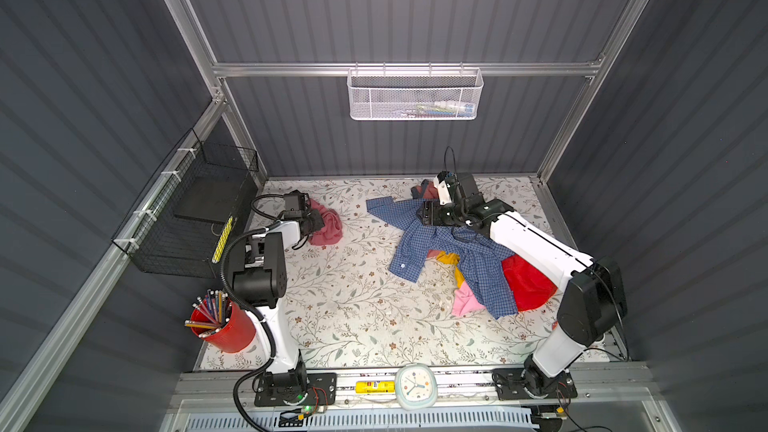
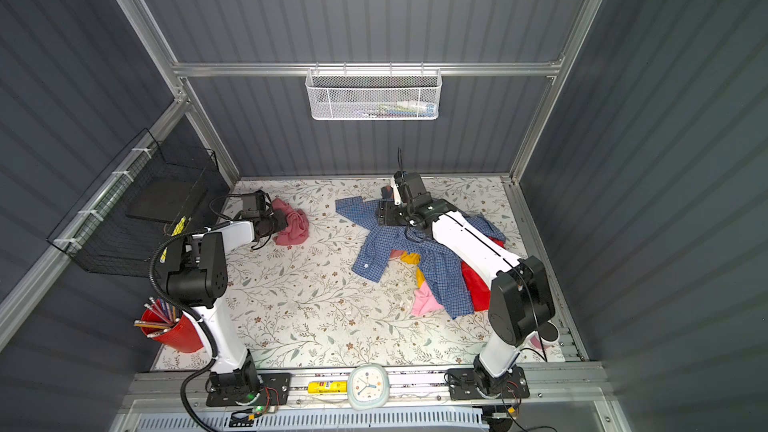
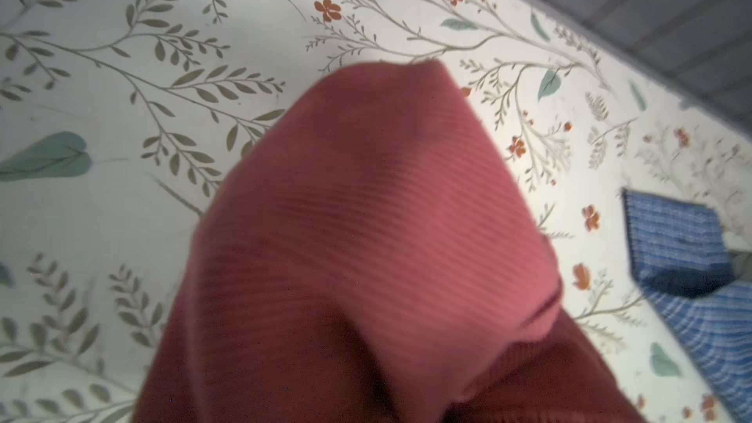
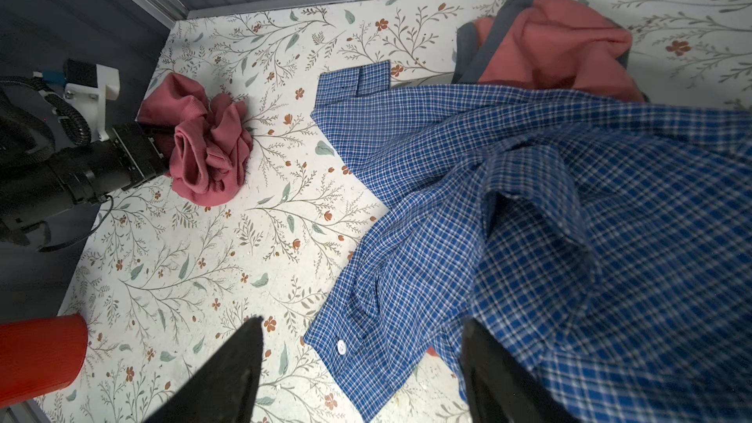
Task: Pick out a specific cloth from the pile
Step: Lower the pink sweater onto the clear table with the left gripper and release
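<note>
The dusty salmon-pink knit cloth (image 4: 207, 148) lies bunched on the tabletop (image 1: 353, 305), well apart from the blue checked shirt (image 1: 453, 251). The left pincer (image 4: 160, 152) is buried in its folds, and it cannot be told whether it grips. The right pincer (image 4: 362, 321) hangs spread and empty above the shirt. The cloth looks soft, light and limp, so a raised fold seems the best place to pinch.

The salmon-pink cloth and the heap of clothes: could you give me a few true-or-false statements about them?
1. The salmon-pink cloth lies apart from the pile. True.
2. The blue checked shirt lies under the red cloth. False: the shirt lies over the red cloth.
3. The right gripper is clamped on the shirt. False: its jaws stand open, holding nothing.
4. The left gripper is at the salmon-pink cloth's edge. True.
5. The red cup holds spoons. False: it holds pencils.
</note>
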Tool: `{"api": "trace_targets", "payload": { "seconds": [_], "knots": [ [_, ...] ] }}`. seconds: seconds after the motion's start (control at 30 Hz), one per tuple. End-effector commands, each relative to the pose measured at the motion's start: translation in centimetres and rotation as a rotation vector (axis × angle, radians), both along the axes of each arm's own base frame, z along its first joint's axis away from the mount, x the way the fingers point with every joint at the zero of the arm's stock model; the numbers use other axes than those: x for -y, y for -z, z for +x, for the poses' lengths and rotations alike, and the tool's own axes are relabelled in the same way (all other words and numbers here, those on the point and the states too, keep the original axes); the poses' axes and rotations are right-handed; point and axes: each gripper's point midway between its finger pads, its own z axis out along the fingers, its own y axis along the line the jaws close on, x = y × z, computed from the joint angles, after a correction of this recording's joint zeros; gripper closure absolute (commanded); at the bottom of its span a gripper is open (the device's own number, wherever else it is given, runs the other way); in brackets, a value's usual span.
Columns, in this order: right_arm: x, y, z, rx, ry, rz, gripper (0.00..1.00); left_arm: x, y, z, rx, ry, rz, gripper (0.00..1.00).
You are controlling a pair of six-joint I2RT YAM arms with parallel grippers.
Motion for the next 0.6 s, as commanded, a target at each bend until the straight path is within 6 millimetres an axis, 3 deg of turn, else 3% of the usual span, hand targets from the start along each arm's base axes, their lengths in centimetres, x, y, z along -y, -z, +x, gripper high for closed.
{"api": "trace_targets", "payload": {
  "seconds": [0.0, 0.1, 0.23, 0.3, 0.37, 0.57],
  "knots": [
    [0.1, -0.2, 0.2, -0.003, -0.001, -0.041, 0.24, -1.0, 1.0, -2.1, -0.121, 0.015, 0.081, 0.63],
    [0.6, -0.2, 0.3, 0.008, 0.009, -0.066, 0.22, -1.0, 1.5, -2.1, -0.151, 0.019, 0.086, 0.42],
    [1.4, -0.3, 0.3, 0.025, 0.025, -0.099, 0.19, -1.6, 1.7, -2.3, -0.183, -0.014, 0.101, 0.23],
    [1.7, -0.4, 0.2, 0.027, 0.029, -0.109, 0.17, -1.9, 1.0, -2.3, -0.172, -0.027, 0.111, 0.16],
    [2.0, -0.3, 0.2, 0.026, 0.034, -0.118, 0.16, -2.3, -0.1, -2.4, -0.149, -0.049, 0.126, 0.0],
    [2.5, -0.6, 0.4, 0.039, 0.04, -0.132, 0.14, -2.9, -4.2, -2.4, -0.085, -0.073, 0.156, 0.0]
  ]
}}
